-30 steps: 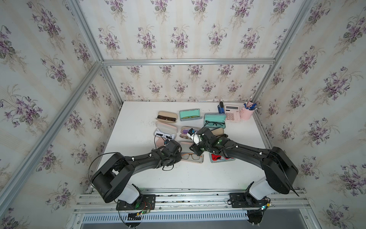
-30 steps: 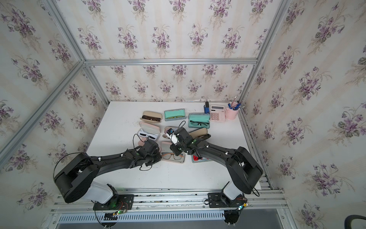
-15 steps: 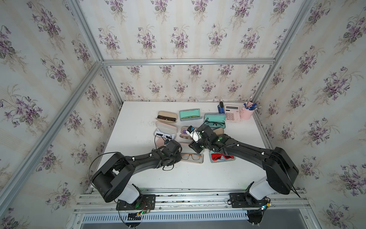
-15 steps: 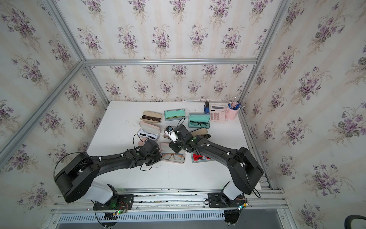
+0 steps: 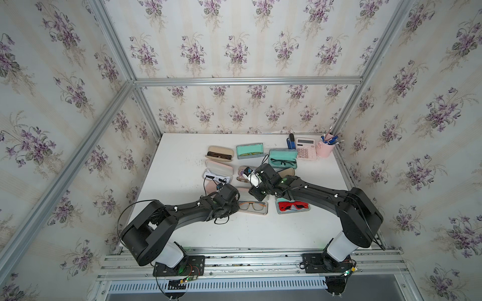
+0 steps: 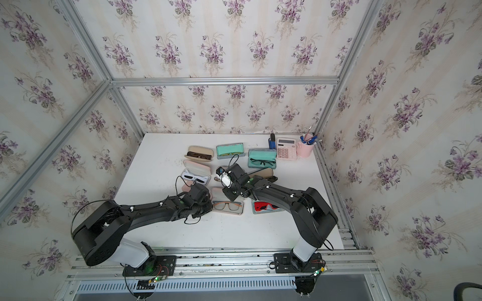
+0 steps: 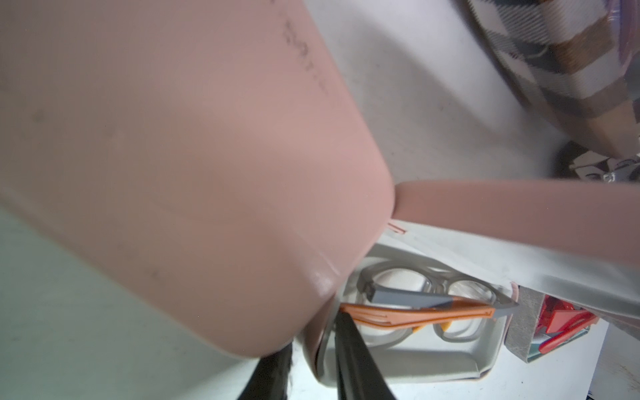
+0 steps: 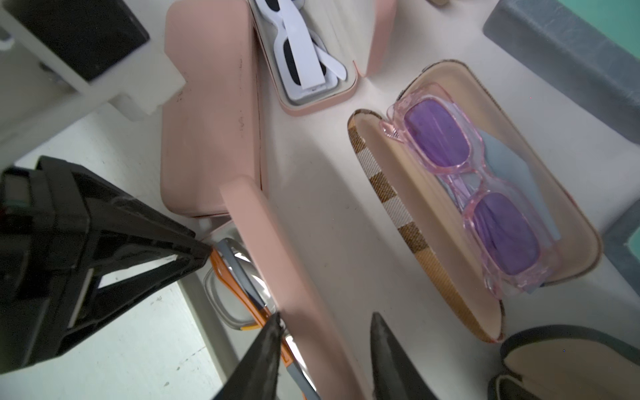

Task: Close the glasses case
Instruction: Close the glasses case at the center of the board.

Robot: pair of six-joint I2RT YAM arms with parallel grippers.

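Observation:
The glasses case [image 5: 252, 207] [image 6: 228, 207] lies open at the front middle of the table, pink outside and white inside, with grey-and-orange glasses [image 7: 433, 304] in it. My left gripper [image 7: 311, 363] is part open around the case's end wall, one finger inside and one outside. The pink lid [image 8: 294, 277] stands partly raised. My right gripper [image 8: 325, 332] is open and straddles the lid's edge. One fingertip [image 8: 273, 329] touches the lid's inner face, and the other stands clear of its outer face.
Around it lie a pink case with white sunglasses [image 8: 304, 52], a checked case with purple glasses [image 8: 485, 207], a grey case with red sunglasses [image 5: 293, 206] and teal cases [image 5: 283, 157]. A calculator [image 5: 305, 148] and a pink pen cup [image 5: 324, 148] stand at the back right.
My right wrist has shifted slightly toward the back and its jaws stand a little wider. The left arm has not moved.

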